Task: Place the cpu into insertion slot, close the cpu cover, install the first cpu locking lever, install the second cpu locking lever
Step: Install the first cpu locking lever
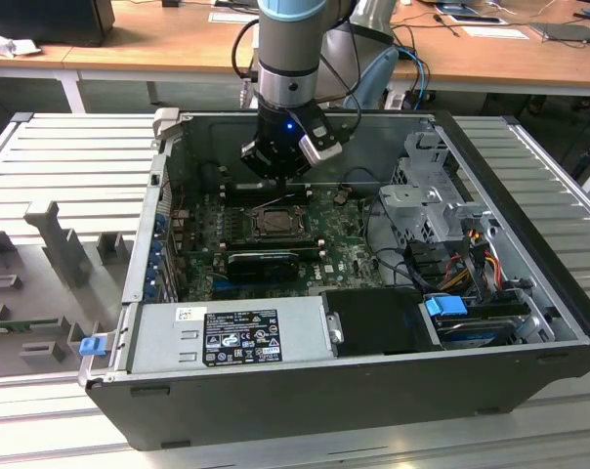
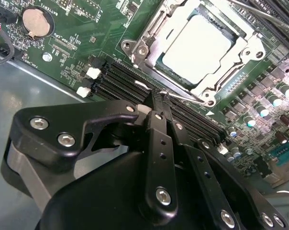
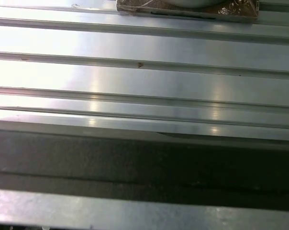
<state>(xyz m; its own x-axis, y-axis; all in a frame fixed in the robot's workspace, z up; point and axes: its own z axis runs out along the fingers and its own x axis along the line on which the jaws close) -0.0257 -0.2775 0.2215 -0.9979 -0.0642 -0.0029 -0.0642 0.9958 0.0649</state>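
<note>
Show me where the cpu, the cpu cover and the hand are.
cpu (image 2: 197,45): second wrist view, middle of its pale face.
cpu cover (image 2: 156,31): second wrist view, its metal frame edge.
hand (image 2: 160,98): second wrist view, between its fingertips.

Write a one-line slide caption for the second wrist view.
Shut gripper at a locking lever, just beside the cpu seated under its lowered cpu cover.

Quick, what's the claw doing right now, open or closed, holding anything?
Claw: closed, tips at the thin wire lever beside the cpu; whether it grips the lever cannot be told.
</note>
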